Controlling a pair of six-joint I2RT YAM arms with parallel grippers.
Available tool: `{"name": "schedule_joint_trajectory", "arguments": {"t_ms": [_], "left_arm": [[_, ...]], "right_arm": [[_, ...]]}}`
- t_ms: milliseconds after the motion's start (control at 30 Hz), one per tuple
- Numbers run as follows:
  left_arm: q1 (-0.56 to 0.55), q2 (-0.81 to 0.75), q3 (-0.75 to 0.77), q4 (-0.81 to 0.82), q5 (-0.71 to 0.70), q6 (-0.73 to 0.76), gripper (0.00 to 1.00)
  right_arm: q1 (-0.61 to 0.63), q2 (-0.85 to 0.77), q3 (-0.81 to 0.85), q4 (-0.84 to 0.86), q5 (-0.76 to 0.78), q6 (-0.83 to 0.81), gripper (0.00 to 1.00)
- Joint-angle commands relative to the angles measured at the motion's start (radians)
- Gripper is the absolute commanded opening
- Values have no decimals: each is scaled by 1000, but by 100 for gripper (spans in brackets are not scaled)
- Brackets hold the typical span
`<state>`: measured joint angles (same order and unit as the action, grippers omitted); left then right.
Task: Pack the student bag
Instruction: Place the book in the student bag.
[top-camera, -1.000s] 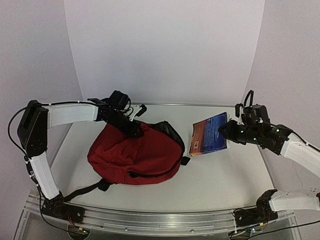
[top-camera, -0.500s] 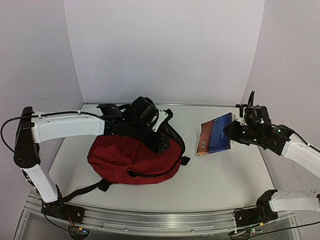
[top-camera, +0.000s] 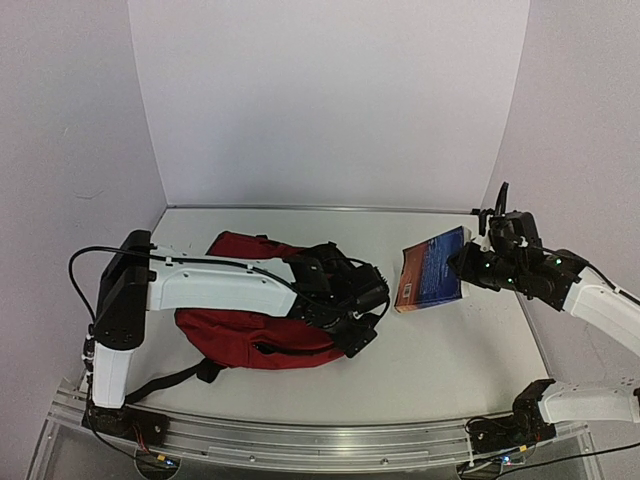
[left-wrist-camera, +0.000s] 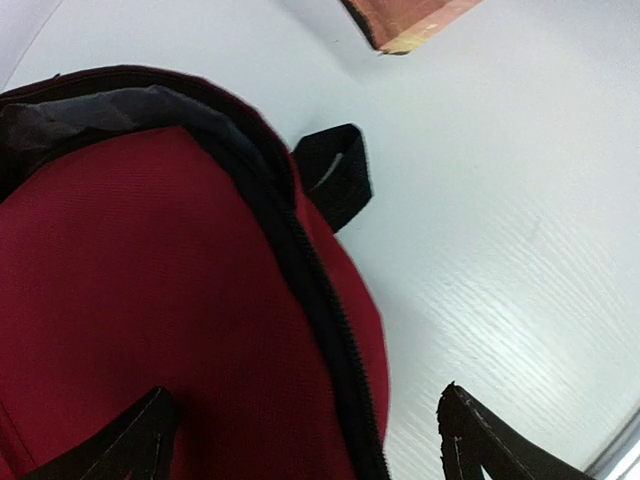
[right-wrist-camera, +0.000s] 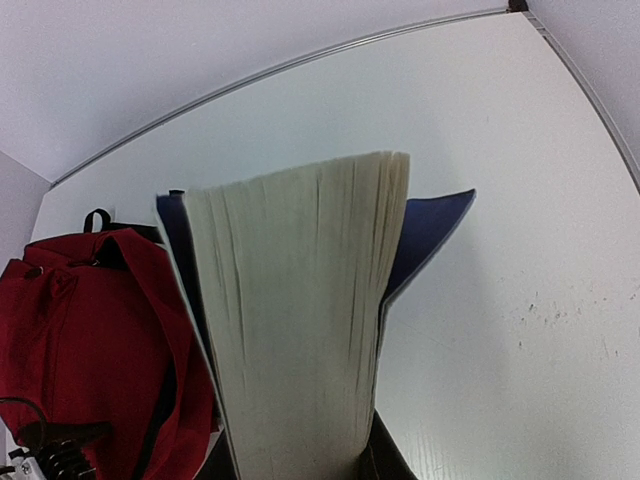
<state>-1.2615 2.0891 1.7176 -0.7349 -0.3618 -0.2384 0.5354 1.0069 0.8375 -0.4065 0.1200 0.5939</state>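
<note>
The dark red student bag (top-camera: 225, 335) lies at the table's left middle. My left arm reaches across it. My left gripper (top-camera: 353, 320) is open at the bag's right edge, its fingers (left-wrist-camera: 490, 440) standing either side of the black zipper (left-wrist-camera: 320, 300) and holding nothing. The bag's black loop (left-wrist-camera: 335, 180) lies just beyond on the table. My right gripper (top-camera: 466, 270) is shut on a blue-covered book (top-camera: 430, 268) and holds it tilted above the table, right of the bag. In the right wrist view the book's pages (right-wrist-camera: 300, 320) fill the middle, with the bag (right-wrist-camera: 90, 340) at left.
A black strap (top-camera: 170, 380) trails from the bag toward the front left. The white table (top-camera: 440, 370) ends in a metal rail at the near edge. White walls close in the back and both sides.
My left arm has swung from the bag's far top middle across to its right front edge. The right gripper moved the book slightly, then held still.
</note>
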Motion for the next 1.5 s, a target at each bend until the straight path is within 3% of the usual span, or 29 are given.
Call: {"name": "schedule_joint_trajectory", "arguments": {"t_ms": [0,200,433,667,733,1000,1200,1467], "left_arm": [[3,-5,78,-114,-198,-46,87],[3,-74,55,-106,-229,-52,70],[3,-132,37,-113,-238,-70,65],[7,-163,-4,-85,-261,-81,11],[8,-169,-4,-97,-279,-97,1],[32,-344,-36,-67,-374,-120,0],[56,-512,-114,31,-366,-99,0],[93,-677,-196,122,-295,-76,0]], "right_arm": [[2,-29,80,169,34,-3,0],[2,-21,77,170,29,1,0],[2,-8,74,172,17,2,0],[2,-13,75,175,-1,19,0],[2,-28,83,175,-14,32,0],[2,-79,136,176,-182,127,0],[2,-114,145,195,-311,212,0],[4,-31,62,407,-568,396,0]]}}
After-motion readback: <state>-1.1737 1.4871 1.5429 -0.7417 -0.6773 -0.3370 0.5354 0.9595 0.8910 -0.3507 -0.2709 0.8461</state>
